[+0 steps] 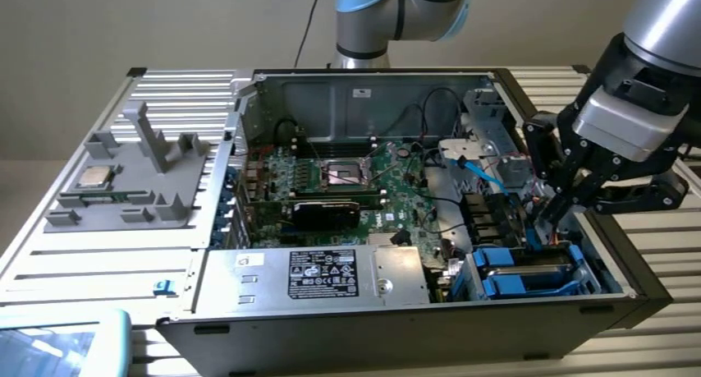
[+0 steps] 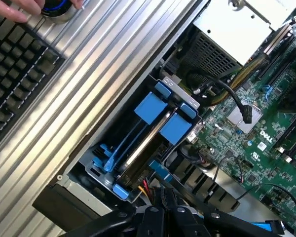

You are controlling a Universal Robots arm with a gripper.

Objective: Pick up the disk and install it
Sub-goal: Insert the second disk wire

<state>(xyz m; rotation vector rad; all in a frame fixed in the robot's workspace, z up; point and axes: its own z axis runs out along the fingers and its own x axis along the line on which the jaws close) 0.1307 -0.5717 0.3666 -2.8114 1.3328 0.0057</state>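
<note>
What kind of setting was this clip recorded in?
Most likely a robotics lab bench set up for computer assembly. An open PC case lies on a ribbed metal table, a grey fixture holds a CPU, and a keyboard sits beside the case near a person's hand.

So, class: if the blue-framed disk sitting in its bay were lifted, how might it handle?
The disk is probably stiff: flat, edged by hard blue frame. Likely heavy for its size, being metal. Seated snugly in the bay, it may bind if tilted.
</note>
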